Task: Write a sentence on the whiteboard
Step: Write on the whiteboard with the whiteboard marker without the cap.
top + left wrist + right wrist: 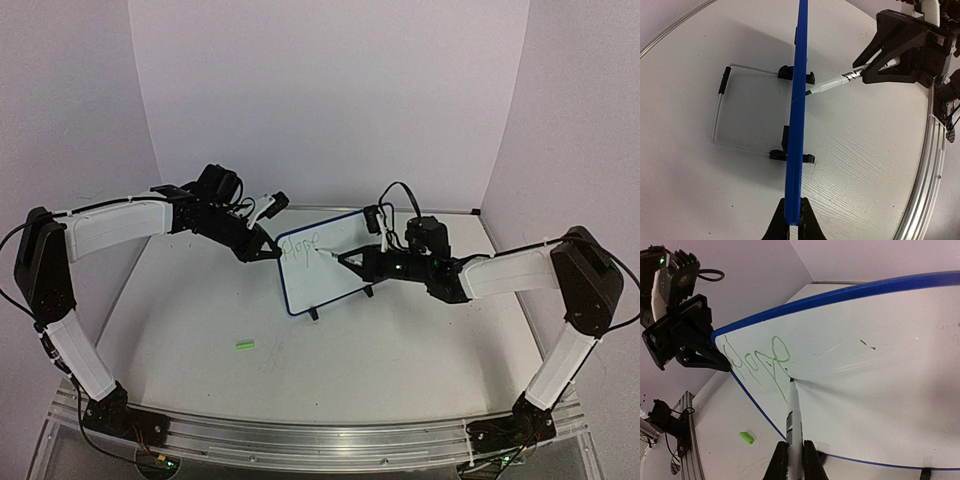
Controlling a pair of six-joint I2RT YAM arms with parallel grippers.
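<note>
Right jaws clamp marker, tip on whiteboard for next letter; left jaws pinch its 9 o'clock rim to brace it against pressure.

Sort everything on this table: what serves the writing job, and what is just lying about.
In the job: the whiteboard, clamped at its edge by the left gripper; the marker in the right gripper, tip on the board.
Lying about: a small green piece on the table.

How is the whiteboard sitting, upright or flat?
Upright: the whiteboard stands on its wire stand, its edge clamped in the left gripper.
</note>
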